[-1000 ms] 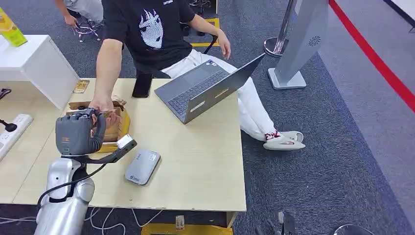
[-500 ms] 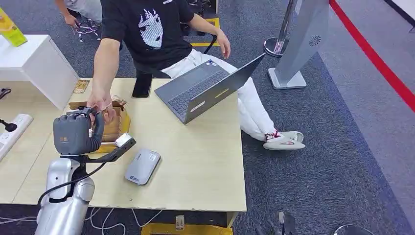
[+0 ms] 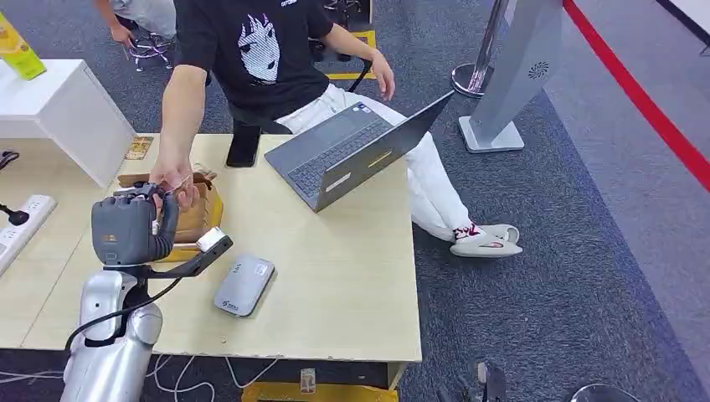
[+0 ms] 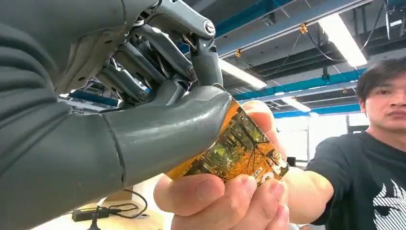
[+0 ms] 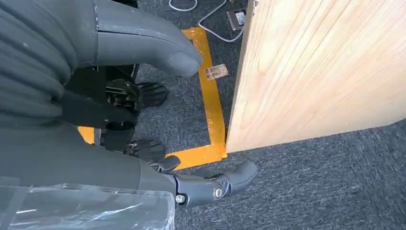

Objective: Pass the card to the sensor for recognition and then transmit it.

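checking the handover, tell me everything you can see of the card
The card is a thin, flat, glossy rectangle printed with orange autumn trees; small marks near one corner are too small to read. It is tilted, pinched at one end between the left hand's thumb and fingers, while the person's hand grips its other end. It is above the table.

Partly hidden: the card [image 4: 237,151], one end under the left hand [image 4: 143,120] thumb, lower edge behind the person's fingers [image 4: 225,191]. Too small to read beside the card: printed corner marks.
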You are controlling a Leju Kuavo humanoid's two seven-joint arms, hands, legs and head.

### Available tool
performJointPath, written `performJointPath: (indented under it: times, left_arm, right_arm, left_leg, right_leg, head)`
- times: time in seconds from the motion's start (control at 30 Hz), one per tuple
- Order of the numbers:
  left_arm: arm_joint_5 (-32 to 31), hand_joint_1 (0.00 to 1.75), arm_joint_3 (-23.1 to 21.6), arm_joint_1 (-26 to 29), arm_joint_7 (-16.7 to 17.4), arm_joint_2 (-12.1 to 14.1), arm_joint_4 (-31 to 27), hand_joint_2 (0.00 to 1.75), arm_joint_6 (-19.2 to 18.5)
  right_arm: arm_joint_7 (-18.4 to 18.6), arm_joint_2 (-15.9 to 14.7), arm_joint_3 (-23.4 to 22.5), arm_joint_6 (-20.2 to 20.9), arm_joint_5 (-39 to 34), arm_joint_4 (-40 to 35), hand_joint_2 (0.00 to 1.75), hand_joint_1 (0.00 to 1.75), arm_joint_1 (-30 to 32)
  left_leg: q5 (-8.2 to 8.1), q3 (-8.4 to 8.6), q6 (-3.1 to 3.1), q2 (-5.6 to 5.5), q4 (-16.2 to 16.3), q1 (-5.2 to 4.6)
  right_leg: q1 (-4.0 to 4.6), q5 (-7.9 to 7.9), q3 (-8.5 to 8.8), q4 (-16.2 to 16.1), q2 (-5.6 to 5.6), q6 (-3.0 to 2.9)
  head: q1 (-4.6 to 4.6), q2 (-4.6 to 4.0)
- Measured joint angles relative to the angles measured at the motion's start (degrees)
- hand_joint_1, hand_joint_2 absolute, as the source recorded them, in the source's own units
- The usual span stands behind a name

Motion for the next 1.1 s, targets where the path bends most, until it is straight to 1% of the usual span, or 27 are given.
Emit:
performJointPath:
  times: [0.03,0.1,0.13,0.17,0.2,0.23,0.27,0.3,0.33,0.37,0.4,0.43,0.47,0.5,0.53,0.57,0.6,0.63,0.77,0.8,0.83,0.87,0.9,0.93,0.97,1.03,1.1]
  left_arm:
    - [0.0,0.0,0.0,0.0,0.0,0.0,0.0,1.75,0.0]
    - [0.0,0.0,0.0,0.0,0.0,0.0,0.0,1.75,0.0]
    - [2.0,0.0,0.1,0.6,-2.0,-0.2,-0.4,1.75,1.1]
    - [6.6,0.0,1.3,3.5,-6.7,-1.7,-4.1,1.75,3.4]
    - [14.3,0.0,3.8,8.5,-14.0,-3.2,-11.4,1.75,7.5]
    - [23.3,0.0,6.2,13.6,-20.8,-5.0,-17.9,1.75,10.2]
    - [35.5,0.0,8.8,17.3,-26.7,-6.7,-23.7,1.75,10.8]
    - [50.0,0.0,11.6,19.9,-28.8,-8.3,-28.0,1.75,8.8]
    - [63.1,0.0,14.4,21.8,-28.4,-9.4,-31.6,1.75,6.5]
    - [73.2,0.0,16.6,23.3,-27.9,-10.4,-34.4,1.75,5.1]
    - [82.0,0.0,18.8,24.7,-27.7,-11.4,-36.9,1.75,3.5]
    - [87.3,0.0,20.3,26.0,-27.7,-12.3,-39.5,1.75,2.6]
    - [89.2,0.0,21.4,26.9,-27.7,-13.1,-41.2,1.75,2.3]
    - [87.4,0.0,22.6,27.4,-27.7,-13.6,-42.7,1.75,2.2]
    - [83.3,0.0,23.4,28.0,-27.7,-14.0,-43.8,1.75,2.0]
    - [77.1,0.0,24.4,28.4,-27.7,-14.5,-44.9,1.75,2.0]
    - [72.4,0.0,25.1,28.9,-27.7,-14.8,-45.8,1.75,1.8]
    - [70.1,0.0,25.6,29.2,-27.7,-15.1,-46.5,1.75,1.7]
    - [68.8,0.0,27.0,29.4,-27.6,-15.9,-47.7,1.75,1.9]
    - [69.1,0.0,27.2,29.3,-27.6,-16.1,-47.7,1.75,1.8]
    - [70.3,0.0,27.6,29.1,-27.6,-16.3,-47.7,1.75,0.8]
    - [71.7,0.0,28.3,28.7,-27.5,-16.7,-47.7,1.75,-0.9]
    - [73.8,0.0,29.7,28.1,-27.5,-17.4,-47.7,1.75,-4.7]
    - [76.1,0.0,32.0,27.0,-27.6,-18.4,-47.6,1.75,-9.6]
    - [78.2,0.0,34.4,25.8,-27.5,-19.2,-47.1,1.75,-13.2]
    - [82.7,0.0,39.4,24.4,-27.5,-20.1,-44.7,1.75,-19.0]
    - [86.8,0.0,43.9,23.1,-27.4,-20.5,-41.4,1.75,-24.0]
  right_arm:
    - [0.0,0.0,0.0,0.0,0.0,0.0,1.75,0.0,0.0]
    - [0.0,0.0,0.0,0.0,0.0,0.0,1.75,0.0,0.0]
    - [-0.1,0.0,-0.1,0.5,-1.0,0.0,1.75,0.0,0.0]
    - [-0.8,0.0,-0.7,1.9,-3.3,0.0,1.75,0.0,0.4]
    - [-1.7,0.0,-1.8,3.6,-5.5,-0.1,1.75,0.0,1.1]
    - [-2.4,-0.1,-2.8,4.7,-6.7,-0.1,1.75,0.0,2.2]
    - [-2.9,-0.2,-3.9,5.6,-7.3,-0.2,1.75,0.0,3.3]
    - [-3.3,-0.4,-4.8,6.1,-7.4,-0.2,1.75,0.0,4.5]
    - [-3.5,-0.4,-5.4,6.5,-7.7,-0.2,1.75,0.0,5.3]
    - [-3.7,-0.5,-6.0,6.7,-7.8,-0.3,1.75,0.0,5.8]
    - [-3.8,-0.6,-6.5,6.9,-7.8,-0.3,1.75,0.0,6.0]
    - [-3.8,-0.7,-7.0,7.1,-7.8,-0.3,1.75,0.0,6.1]
    - [-3.8,-0.7,-7.4,7.2,-7.8,-0.4,1.75,0.0,6.2]
    - [-3.8,-0.7,-7.6,7.2,-7.8,-0.4,1.75,0.0,6.3]
    - [-3.8,-0.7,-7.8,7.2,-7.8,-0.4,1.75,0.0,6.3]
    - [-3.8,-0.7,-8.0,7.2,-7.8,-0.4,1.75,0.0,6.4]
    - [-3.8,-0.7,-8.2,7.2,-7.8,-0.4,1.75,0.0,6.4]
    - [-3.8,-0.7,-8.4,7.2,-7.8,-0.4,1.75,0.0,6.4]
    - [-3.8,-0.7,-8.8,7.1,-7.8,-0.4,1.75,0.0,6.5]
    - [-3.7,-0.7,-8.9,7.0,-7.8,-0.4,1.75,0.0,6.5]
    - [-3.6,-0.7,-9.1,7.1,-8.0,-0.4,1.75,0.0,6.4]
    - [-3.6,-0.7,-9.3,7.3,-8.2,-0.4,1.75,0.0,6.4]
    - [-3.6,-0.7,-9.6,7.6,-8.3,-0.4,1.75,0.0,6.5]
    - [-3.6,-0.7,-10.1,7.8,-8.3,-0.4,1.75,0.0,6.5]
    - [-3.6,-0.7,-10.4,7.9,-8.3,-0.4,1.75,0.0,6.5]
    - [-3.6,-0.7,-11.0,8.2,-8.3,-0.4,1.75,0.0,6.6]
    - [-3.6,-0.8,-11.8,8.5,-8.3,-0.4,1.75,0.0,6.7]
  left_leg:
    - [0.0,0.0,0.0,0.0,0.0,0.0]
    - [0.0,0.0,0.0,0.0,0.0,0.0]
    - [0.0,-0.04,0.0,-0.01,0.0,-0.01]
    - [-0.11,-0.02,-0.03,0.11,-0.1,-0.04]
    - [-0.35,0.16,-0.05,0.5,0.0,-0.08]
    - [-0.5,0.28,0.07,0.81,0.0,-0.11]
    - [-0.58,0.29,0.19,0.77,0.0,-0.15]
    - [-0.61,0.24,0.23,0.57,0.0,-0.18]
    - [-0.68,0.24,0.19,0.41,0.0,-0.18]
    - [-0.68,0.22,0.19,0.35,0.0,-0.17]
    - [-0.68,0.24,0.19,0.34,0.0,-0.14]
    - [-0.7,0.26,0.16,0.34,0.0,-0.13]
    - [-0.7,0.26,0.16,0.32,0.0,-0.13]
    - [-0.69,0.27,0.17,0.28,0.0,-0.14]
    - [-0.69,0.29,0.17,0.25,0.0,-0.14]
    - [-0.69,0.31,0.17,0.21,0.0,-0.14]
    - [-0.65,0.33,0.19,0.18,0.0,-0.15]
    - [-0.63,0.33,0.21,0.17,0.0,-0.16]
    - [-0.55,0.33,0.25,0.14,0.0,-0.16]
    - [-0.53,0.34,0.28,0.1,0.0,-0.16]
    - [-0.53,0.34,0.27,0.11,0.0,-0.16]
    - [-0.53,0.34,0.27,0.11,0.0,-0.16]
    - [-0.53,0.34,0.27,0.09,0.0,-0.16]
    - [-0.53,0.33,0.27,0.04,0.0,-0.16]
    - [-0.53,0.35,0.27,0.06,0.0,-0.16]
    - [-0.53,0.39,0.27,0.13,0.0,-0.17]
    - [-0.53,0.39,0.27,0.13,0.0,-0.17]
  right_leg:
    - [0.0,0.0,0.0,0.0,0.0,0.0]
    - [0.0,0.0,0.0,0.0,0.0,0.0]
    - [0.01,0.0,0.09,0.0,0.0,0.0]
    - [0.0,0.0,0.14,0.0,0.14,0.0]
    - [-0.03,-0.03,0.12,0.0,0.54,0.01]
    - [-0.08,-0.16,0.13,0.0,0.8,0.13]
    - [-0.12,-0.23,0.16,-0.1,0.76,0.16]
    - [-0.15,-0.37,0.18,-0.1,0.54,0.31]
    - [-0.15,-0.48,0.2,-0.1,0.35,0.26]
    - [-0.15,-0.51,0.22,-0.1,0.28,0.21]
    - [-0.13,-0.57,0.23,-0.1,0.26,0.2]
    - [-0.12,-0.6,0.26,-0.1,0.25,0.22]
    - [-0.12,-0.61,0.26,-0.1,0.22,0.22]
    - [-0.12,-0.61,0.25,-0.1,0.16,0.22]
    - [-0.12,-0.61,0.27,-0.1,0.12,0.22]
    - [-0.13,-0.61,0.3,-0.1,0.09,0.22]
    - [-0.14,-0.61,0.32,-0.1,0.07,0.23]
    - [-0.14,-0.59,0.33,-0.1,0.06,0.23]
    - [-0.14,-0.46,0.42,-0.1,0.04,0.22]
    - [-0.14,-0.46,0.43,-0.1,0.02,0.22]
    - [-0.14,-0.45,0.44,-0.1,0.03,0.21]
    - [-0.14,-0.45,0.44,-0.1,0.03,0.21]
    - [-0.14,-0.44,0.44,-0.1,0.01,0.21]
    - [-0.14,-0.44,0.46,-0.1,-0.01,0.23]
    - [-0.14,-0.44,0.45,-0.1,0.01,0.23]
    - [-0.15,-0.42,0.42,-0.1,0.09,0.2]
    - [-0.15,-0.42,0.42,-0.1,0.09,0.2]
  head:
    - [0.0,0.0]
    - [0.0,0.0]
    - [0.04,0.0]
    - [0.02,0.0]
    - [-0.11,0.0]
    - [-0.11,0.0]
    - [0.02,0.0]
    - [0.02,0.0]
    - [0.02,0.0]
    - [-0.02,0.0]
    - [-0.09,0.0]
    - [-0.07,0.0]
    - [-0.11,0.0]
    - [-0.09,0.0]
    - [-0.09,0.0]
    - [-0.09,0.0]
    - [-0.07,0.0]
    - [-0.09,0.0]
    - [-0.07,0.0]
    - [-0.09,0.0]
    - [-0.09,0.0]
    - [-0.11,0.0]
    - [-0.09,0.0]
    - [-0.09,0.0]
    - [-0.07,0.0]
    - [-0.11,0.0]
    - [-0.11,0.0]
